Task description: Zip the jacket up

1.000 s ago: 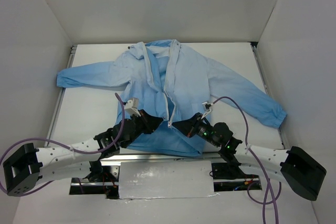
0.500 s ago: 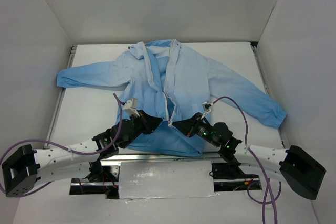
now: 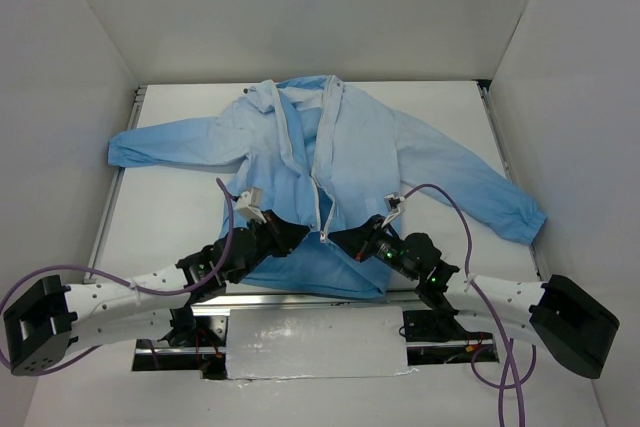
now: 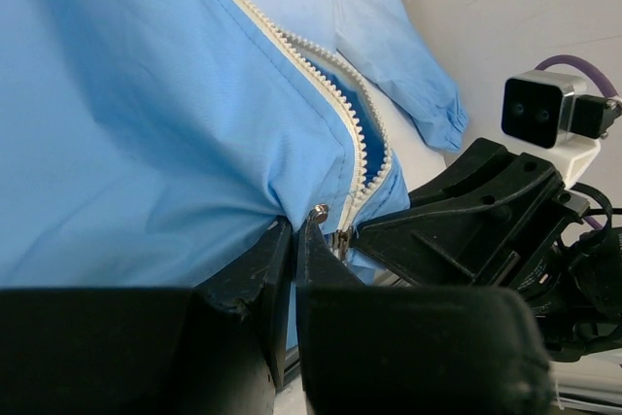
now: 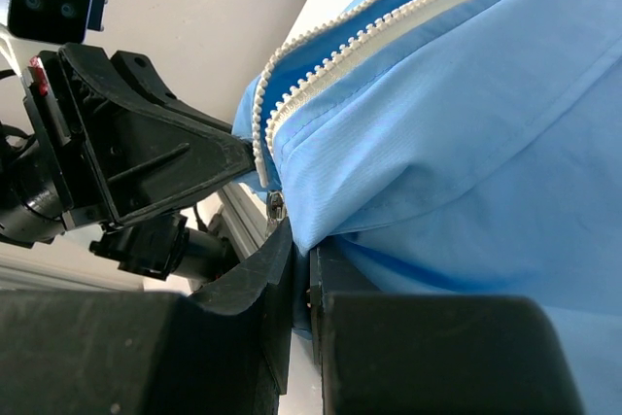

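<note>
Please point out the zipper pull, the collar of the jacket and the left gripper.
zipper pull (image 4: pixel 318 212): left wrist view, on its rounded metal tip.
collar (image 3: pixel 265 97): top external view, on the folded flap at the far end.
left gripper (image 4: pixel 294 226): left wrist view, between the fingertips that pinch the jacket (image 4: pixel 146 123).

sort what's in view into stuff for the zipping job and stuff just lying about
For the job: jacket, zipper, left claw and right claw, both pinching fabric by the zipper's bottom.
Just there: table, purple cables, silver tape.
</note>
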Action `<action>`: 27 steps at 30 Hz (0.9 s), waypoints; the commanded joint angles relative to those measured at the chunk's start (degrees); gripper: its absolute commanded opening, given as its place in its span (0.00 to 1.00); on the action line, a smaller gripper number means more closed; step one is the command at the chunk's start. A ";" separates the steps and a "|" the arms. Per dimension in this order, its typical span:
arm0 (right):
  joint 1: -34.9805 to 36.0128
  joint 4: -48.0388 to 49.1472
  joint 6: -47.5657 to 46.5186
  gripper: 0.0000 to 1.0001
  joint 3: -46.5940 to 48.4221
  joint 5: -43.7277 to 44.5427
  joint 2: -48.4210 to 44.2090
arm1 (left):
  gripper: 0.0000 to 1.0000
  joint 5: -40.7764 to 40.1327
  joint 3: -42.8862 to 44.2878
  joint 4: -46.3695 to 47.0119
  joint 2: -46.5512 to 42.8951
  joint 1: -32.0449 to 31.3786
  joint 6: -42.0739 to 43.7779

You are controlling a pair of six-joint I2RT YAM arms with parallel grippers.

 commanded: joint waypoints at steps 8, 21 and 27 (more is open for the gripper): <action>0.45 3.81 -1.84 0.00 2.03 0.97 -1.64 | 0.00 -0.51 2.32 0.51 1.61 -0.63 -0.97; 0.54 5.91 -1.93 0.00 1.07 1.32 0.82 | 0.00 -2.18 3.37 -1.25 -1.28 -0.72 -2.90; 0.45 5.66 -2.55 0.00 1.59 1.41 0.91 | 0.00 -2.27 4.26 -1.43 -0.41 -0.81 -3.34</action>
